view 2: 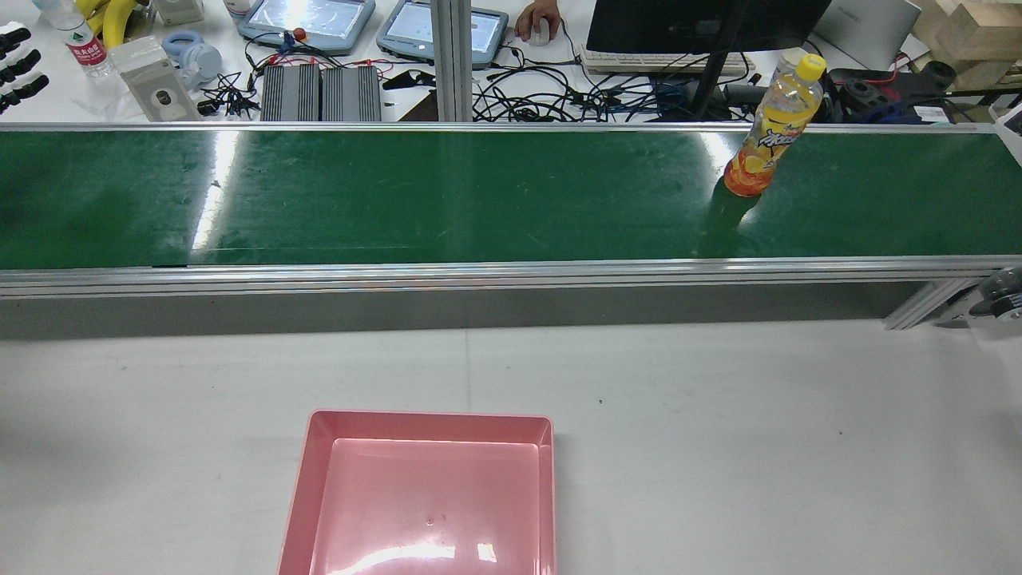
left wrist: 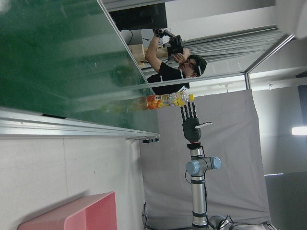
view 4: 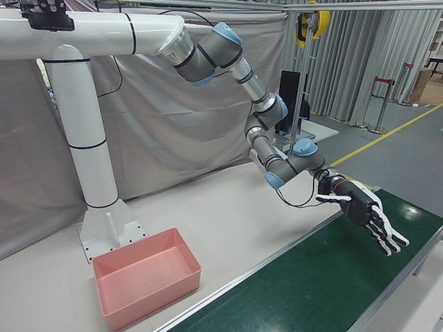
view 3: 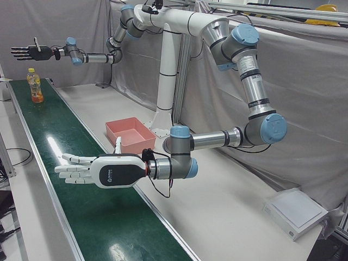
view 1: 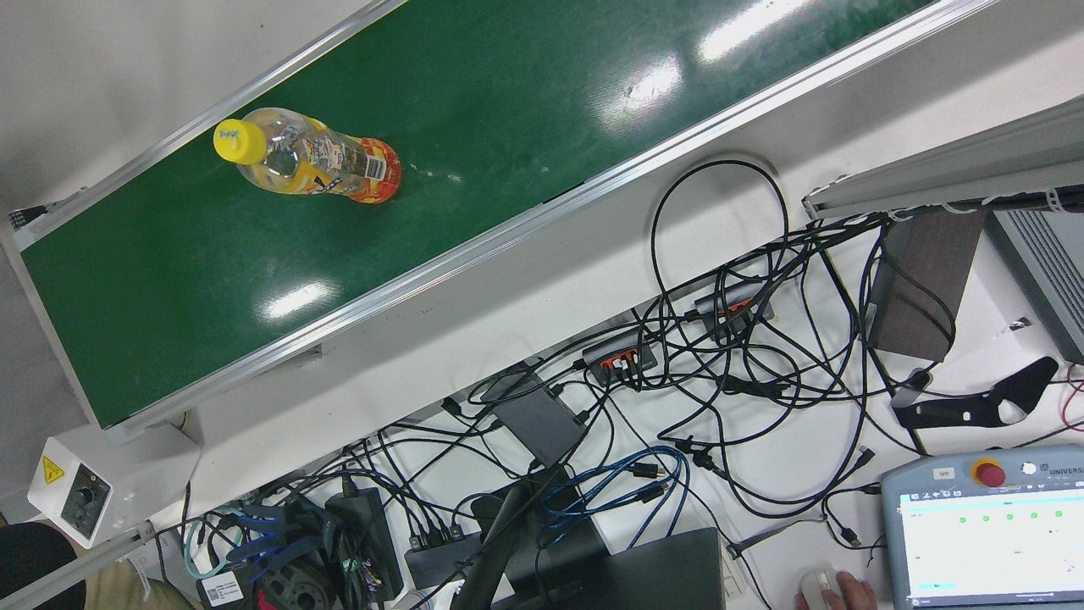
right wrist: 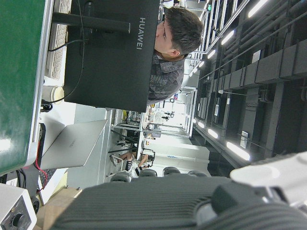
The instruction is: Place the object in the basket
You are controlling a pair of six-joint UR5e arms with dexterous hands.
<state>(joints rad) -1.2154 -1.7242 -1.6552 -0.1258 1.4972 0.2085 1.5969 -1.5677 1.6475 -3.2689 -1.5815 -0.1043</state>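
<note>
My pink basket (view 2: 423, 487) sits bare on the white table (view 2: 718, 415). Both my left hand (view 3: 92, 169) and right hand (view 3: 30, 52) hover flat, fingers spread, holding nothing. The bottle (view 2: 773, 124) stands upright on the green belt (view 2: 447, 196), its orange label too blurred to read.

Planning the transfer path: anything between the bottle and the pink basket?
Rear view: only bare green belt, its rail, and white table between bottle and basket.
</note>
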